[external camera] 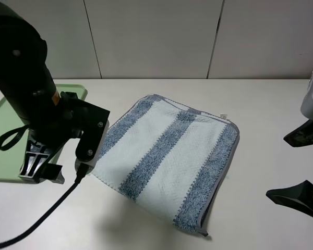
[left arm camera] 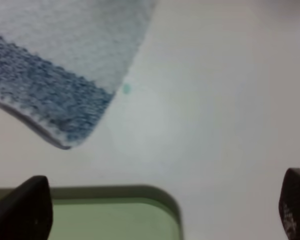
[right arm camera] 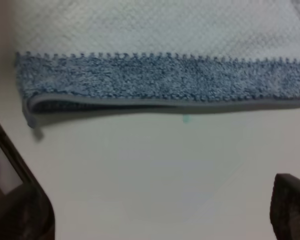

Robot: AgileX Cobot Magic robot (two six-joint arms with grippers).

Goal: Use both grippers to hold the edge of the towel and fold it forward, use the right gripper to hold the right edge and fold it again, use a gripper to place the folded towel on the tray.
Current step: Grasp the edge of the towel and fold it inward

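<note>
The blue and white striped towel (external camera: 167, 156) lies flat on the white table, turned at an angle, with its white tag (external camera: 224, 115) at the far right corner. Its grey-hemmed right edge (external camera: 224, 172) looks two layers thick in the right wrist view (right arm camera: 165, 103). My left gripper (external camera: 41, 167) is open and empty over the near right part of the light-green tray (external camera: 75, 91), left of the towel. My right gripper (external camera: 302, 166) is open and empty, a little to the right of the towel. The left wrist view shows a towel corner (left arm camera: 55, 55) and the tray corner (left arm camera: 115, 215).
A small green mark (right arm camera: 185, 119) sits on the table just off the towel's right edge. A black cable (external camera: 47, 216) trails from the left arm across the near left table. Pale wall panels stand behind the table.
</note>
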